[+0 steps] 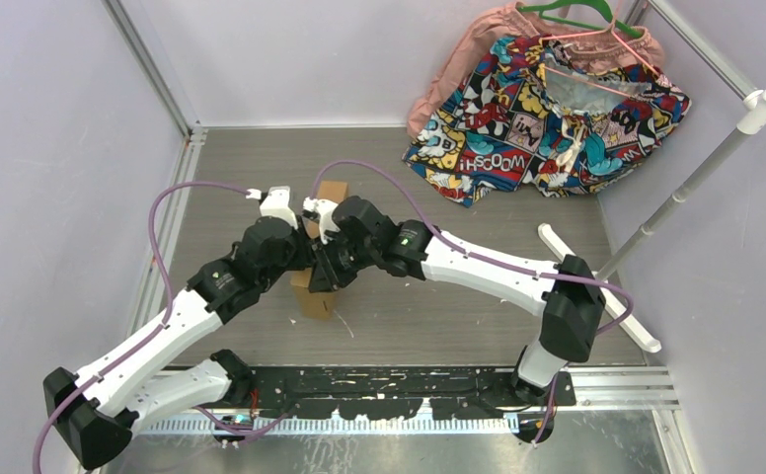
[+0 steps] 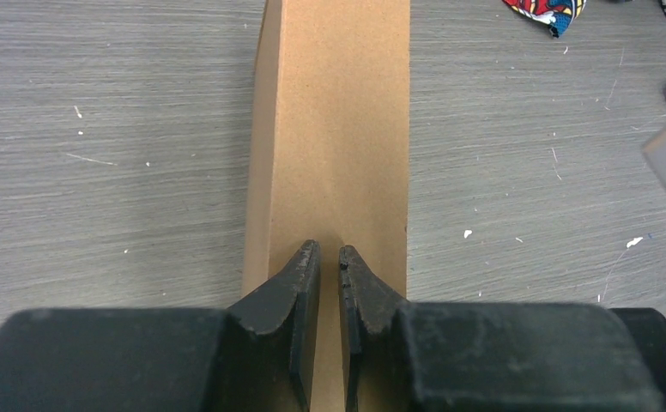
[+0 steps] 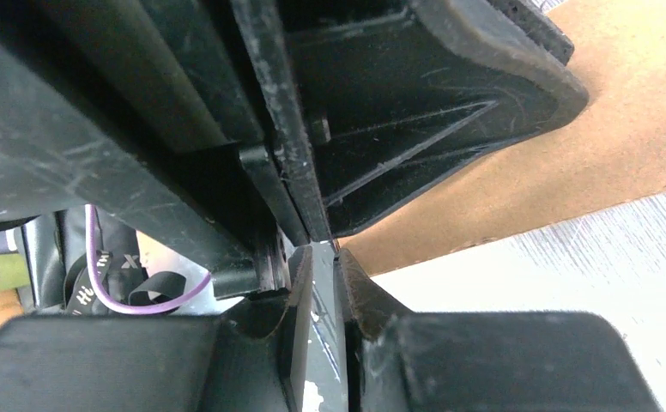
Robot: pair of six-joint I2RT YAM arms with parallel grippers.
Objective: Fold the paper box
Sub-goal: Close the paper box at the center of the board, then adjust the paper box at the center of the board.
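Note:
The paper box (image 1: 333, 192) is a long, narrow piece of plain brown cardboard at the table's middle, running away from the arms. Both wrists meet over its midsection and hide it there. In the left wrist view the box (image 2: 338, 129) stretches straight ahead, and my left gripper (image 2: 329, 249) rests over its top face, shut to a thin slit with cardboard showing behind. My right gripper (image 3: 323, 251) is also shut to a slit, pressed up against the left gripper's black body, with the box (image 3: 570, 163) just beyond. Whether either pinches cardboard is unclear.
A comic-print cloth (image 1: 547, 118) and a pink cloth (image 1: 458, 69) with a green hanger (image 1: 567, 12) lie at the back right. A white pole (image 1: 695, 183) slants along the right side above a white bar (image 1: 596, 286). Walls close in left and behind.

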